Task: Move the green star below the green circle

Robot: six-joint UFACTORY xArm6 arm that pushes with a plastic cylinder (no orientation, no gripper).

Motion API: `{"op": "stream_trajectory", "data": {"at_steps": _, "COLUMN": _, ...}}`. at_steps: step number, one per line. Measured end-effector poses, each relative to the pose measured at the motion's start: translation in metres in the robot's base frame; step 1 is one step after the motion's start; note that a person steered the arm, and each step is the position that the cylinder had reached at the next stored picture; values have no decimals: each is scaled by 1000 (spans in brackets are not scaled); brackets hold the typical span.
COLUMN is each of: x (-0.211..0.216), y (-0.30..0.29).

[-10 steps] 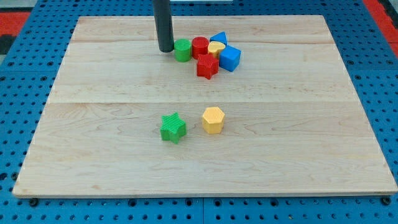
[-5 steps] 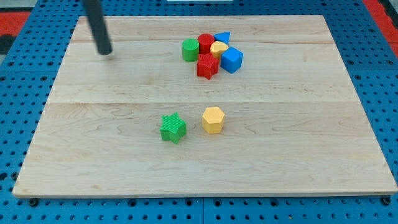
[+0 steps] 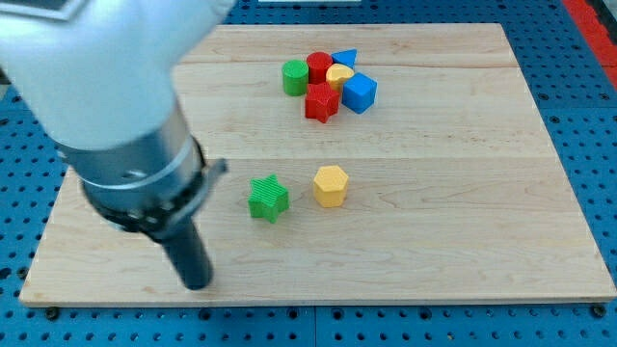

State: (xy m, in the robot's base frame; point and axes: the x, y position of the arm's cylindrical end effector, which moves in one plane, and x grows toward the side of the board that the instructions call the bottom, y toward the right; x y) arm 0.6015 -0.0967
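Green star [image 3: 268, 199], ridged on its sides and matte like moulded plastic, sits near the middle of the pale wooden board [image 3: 463, 222], whose planks show long grain lines running across. Just beside it at three o'clock, apart by a narrow gap, stands a yellow hexagon [image 3: 330, 185] with flat facets. Well away at twelve o'clock from the star is a tight cluster: the green circle [image 3: 295, 76], a short smooth cylinder, on the cluster's nine o'clock edge; a red cylinder [image 3: 319, 67] touching it; a red star [image 3: 321, 101] at the cluster's six o'clock side; a yellow block [image 3: 337, 75] whose shape I cannot make out in the middle; a blue cube [image 3: 358, 92] at three o'clock; and a blue triangle [image 3: 344, 57] at twelve. The arm carries no fingers at all, only a dark round rod below a big white and grey housing [image 3: 116, 106] that fills the view's left. My tip [image 3: 196, 285] rests on the wood at about seven o'clock from the green star, clear of it and touching no block. Blue pegboard [image 3: 588, 145] surrounds the board.
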Motion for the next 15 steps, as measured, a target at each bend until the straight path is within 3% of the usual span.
{"op": "stream_trajectory", "data": {"at_steps": 1, "x": -46, "y": 16}}
{"op": "stream_trajectory", "data": {"at_steps": 2, "x": -94, "y": -6}}
{"op": "stream_trajectory", "data": {"at_steps": 3, "x": -87, "y": -6}}
{"op": "stream_trajectory", "data": {"at_steps": 4, "x": -47, "y": 43}}
{"op": "stream_trajectory", "data": {"at_steps": 5, "x": -69, "y": 77}}
{"op": "stream_trajectory", "data": {"at_steps": 6, "x": -127, "y": 40}}
{"op": "stream_trajectory", "data": {"at_steps": 8, "x": -99, "y": -21}}
{"op": "stream_trajectory", "data": {"at_steps": 9, "x": -150, "y": -27}}
{"op": "stream_trajectory", "data": {"at_steps": 11, "x": -231, "y": 23}}
{"op": "stream_trajectory", "data": {"at_steps": 12, "x": -225, "y": -3}}
{"op": "stream_trajectory", "data": {"at_steps": 13, "x": -243, "y": -82}}
{"op": "stream_trajectory", "data": {"at_steps": 14, "x": -272, "y": -20}}
{"op": "stream_trajectory", "data": {"at_steps": 15, "x": -262, "y": 85}}
